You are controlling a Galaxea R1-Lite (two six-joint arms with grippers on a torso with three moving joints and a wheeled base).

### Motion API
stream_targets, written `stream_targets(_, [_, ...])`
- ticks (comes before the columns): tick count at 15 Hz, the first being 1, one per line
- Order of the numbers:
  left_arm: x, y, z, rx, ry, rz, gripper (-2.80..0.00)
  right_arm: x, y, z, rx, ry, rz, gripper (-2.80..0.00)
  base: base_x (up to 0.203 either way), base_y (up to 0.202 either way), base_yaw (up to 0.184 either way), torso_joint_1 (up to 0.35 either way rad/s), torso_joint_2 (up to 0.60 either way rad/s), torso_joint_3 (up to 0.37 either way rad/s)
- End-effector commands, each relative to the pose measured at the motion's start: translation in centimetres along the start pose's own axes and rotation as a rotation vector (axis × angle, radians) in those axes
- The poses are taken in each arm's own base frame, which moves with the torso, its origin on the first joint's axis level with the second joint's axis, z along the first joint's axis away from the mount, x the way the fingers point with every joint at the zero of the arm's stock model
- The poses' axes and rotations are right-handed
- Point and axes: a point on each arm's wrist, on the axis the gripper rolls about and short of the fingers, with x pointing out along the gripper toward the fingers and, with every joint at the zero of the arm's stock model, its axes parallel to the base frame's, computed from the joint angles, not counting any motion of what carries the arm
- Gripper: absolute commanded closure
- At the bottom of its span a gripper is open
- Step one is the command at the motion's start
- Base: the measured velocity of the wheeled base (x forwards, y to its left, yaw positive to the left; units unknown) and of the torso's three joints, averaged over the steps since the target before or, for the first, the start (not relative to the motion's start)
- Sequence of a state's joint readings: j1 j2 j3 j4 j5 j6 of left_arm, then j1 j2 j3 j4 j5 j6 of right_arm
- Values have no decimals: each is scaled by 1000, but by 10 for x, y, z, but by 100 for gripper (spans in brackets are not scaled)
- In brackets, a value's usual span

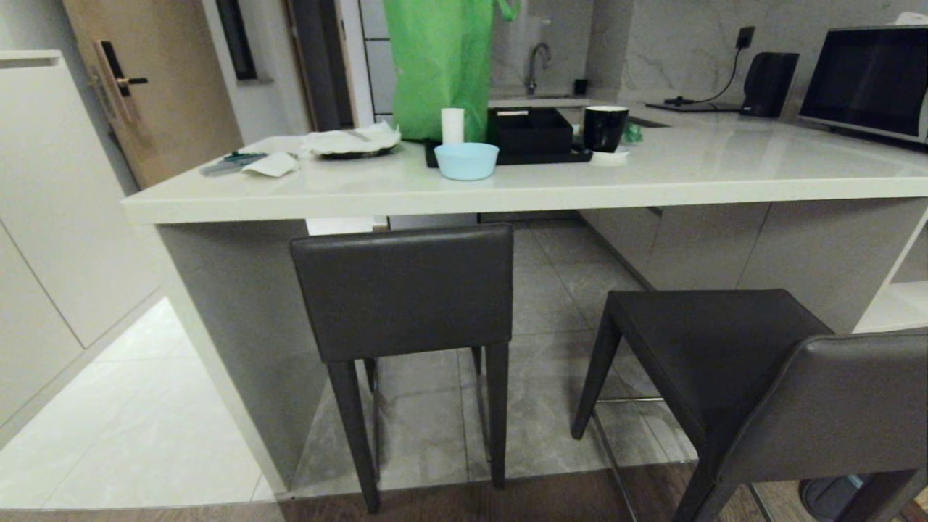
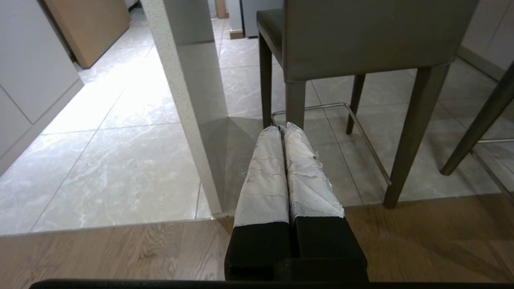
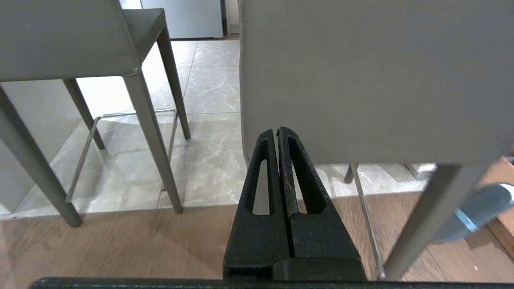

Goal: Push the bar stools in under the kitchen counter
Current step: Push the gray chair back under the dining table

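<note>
Step in hand: nothing pushed yet, by my reading; both arms hang low facing the stools, touching neither.
Left stool (image 1: 402,290): tall, dark grey leather, low rectangular backrest and slim tapered legs; its seat is already under the slab, backrest just below the front edge.
Right stool (image 1: 732,362): the matching one, turned askew, seat and backrest standing well out from the bench.
Bench (image 1: 507,190): long thick off-white speckled stone top on grey side panels.
Left tool (image 2: 284,127): white-wrapped fingers pressed together, empty, low before the left stool's legs.
Right tool (image 3: 278,131): black fingers pressed together, empty, just behind the right stool's backrest.
Next move: probably square up to the right stool and press flat on its backrest.
Edges: the tile-to-wood floor seam (image 1: 435,484) lies at the stools' rear legs and could snag.
Open room: bare tiled floor (image 1: 558,290) under the slab ahead of the right stool.
</note>
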State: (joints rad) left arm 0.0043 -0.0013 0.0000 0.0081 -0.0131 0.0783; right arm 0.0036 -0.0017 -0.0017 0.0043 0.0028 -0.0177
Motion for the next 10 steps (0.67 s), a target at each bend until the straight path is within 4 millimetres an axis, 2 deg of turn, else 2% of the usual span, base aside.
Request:
stream_targets(1, [0,0,0,3,2,0,0,0,0,0,3,4,0,0,-99,0,2,-5,-1,2])
stream_targets(10, [0,0,0,8,2,0,0,0,0,0,4,4,1,0,0,-6,0,1,0,1])
